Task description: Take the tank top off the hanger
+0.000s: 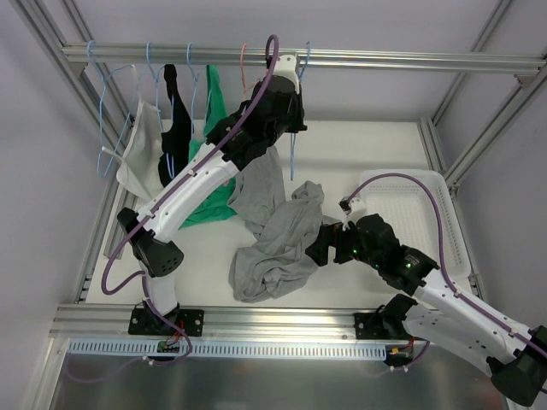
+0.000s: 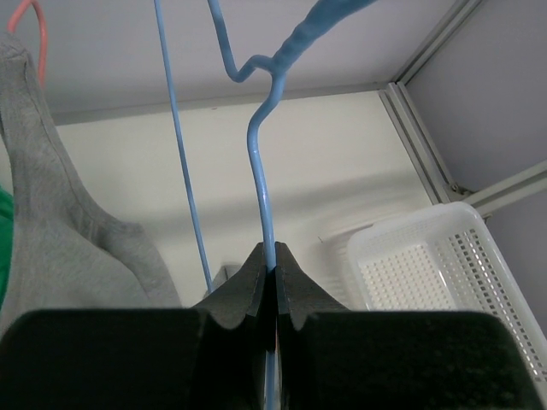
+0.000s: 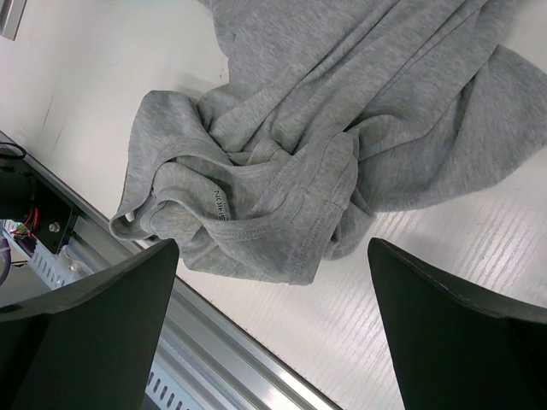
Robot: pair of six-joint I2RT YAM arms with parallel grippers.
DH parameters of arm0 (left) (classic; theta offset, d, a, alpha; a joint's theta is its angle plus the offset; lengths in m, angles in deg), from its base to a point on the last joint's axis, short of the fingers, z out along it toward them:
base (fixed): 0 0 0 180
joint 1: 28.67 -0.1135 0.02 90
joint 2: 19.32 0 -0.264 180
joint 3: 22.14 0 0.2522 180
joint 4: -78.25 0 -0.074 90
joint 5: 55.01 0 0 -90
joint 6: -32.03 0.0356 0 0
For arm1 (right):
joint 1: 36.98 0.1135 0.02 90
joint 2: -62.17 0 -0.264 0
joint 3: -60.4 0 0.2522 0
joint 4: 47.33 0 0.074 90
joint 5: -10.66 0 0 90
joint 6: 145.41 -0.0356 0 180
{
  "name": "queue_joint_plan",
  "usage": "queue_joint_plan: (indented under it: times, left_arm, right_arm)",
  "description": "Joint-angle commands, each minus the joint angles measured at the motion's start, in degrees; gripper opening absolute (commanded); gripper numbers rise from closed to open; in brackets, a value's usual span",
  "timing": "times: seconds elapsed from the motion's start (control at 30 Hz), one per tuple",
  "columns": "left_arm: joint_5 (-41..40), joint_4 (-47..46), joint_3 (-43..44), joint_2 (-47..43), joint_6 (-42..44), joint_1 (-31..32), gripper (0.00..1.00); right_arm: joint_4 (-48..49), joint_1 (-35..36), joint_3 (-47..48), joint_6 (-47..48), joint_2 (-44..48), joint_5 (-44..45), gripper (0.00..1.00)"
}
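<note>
A grey tank top (image 1: 275, 231) lies crumpled on the table, with another grey garment hanging under my left arm; the tank top also shows in the right wrist view (image 3: 342, 128) and the other garment at the left of the left wrist view (image 2: 60, 231). My left gripper (image 1: 295, 115) is up at the rail, shut on the wire of a blue hanger (image 2: 263, 171); the gripper shows in the left wrist view (image 2: 275, 256). My right gripper (image 1: 329, 248) is open and empty, just right of the tank top's lower hem; it shows in the right wrist view (image 3: 273, 282).
A rail (image 1: 410, 60) at the back carries several hangers with a white top (image 1: 141, 149), a black top (image 1: 177, 128) and a green top (image 1: 214, 192). A white perforated basket (image 1: 419, 213) stands at the right, also in the left wrist view (image 2: 444, 273). A pink hanger (image 1: 244, 64) hangs nearby.
</note>
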Motion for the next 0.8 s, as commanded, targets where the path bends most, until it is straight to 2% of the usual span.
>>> queue_joint_plan:
  times: [0.0, 0.3, 0.53, 0.57, 0.63, 0.67, 0.77]
  left_arm:
    - [-0.15, -2.58, 0.98, -1.01, -3.52, -1.81, 0.0]
    - [6.97, -1.71, -1.48, -2.15, -9.32, -4.71, 0.0]
    - [10.66, -1.18, -4.73, -3.47, -9.68, -4.97, 0.0]
    - [11.19, -1.17, -5.34, -3.99, -9.59, -4.97, 0.05]
    - [12.15, -1.17, -7.63, -6.1, -9.59, -4.97, 0.23]
    - [12.33, -1.26, -8.42, -6.89, -9.59, -4.97, 0.41]
    - [13.56, -1.18, -11.67, -10.67, -8.1, -4.89, 0.59]
  right_arm:
    - [1.09, 0.19, -0.19, -0.78, 0.58, 0.35, 0.99]
    - [1.35, 0.27, -0.89, -1.22, 1.28, -0.17, 1.0]
    - [2.93, 0.19, -1.59, -0.44, 0.85, -2.1, 0.99]
    - [4.15, 0.27, -1.77, 0.26, 0.23, -3.67, 0.99]
    - [5.39, 0.27, -1.86, 1.23, -0.99, -5.35, 1.0]
    - [6.09, 0.36, -1.6, 1.76, -1.78, -5.97, 1.0]
    - [6.09, 1.5, 0.33, 3.52, -6.44, -5.01, 0.99]
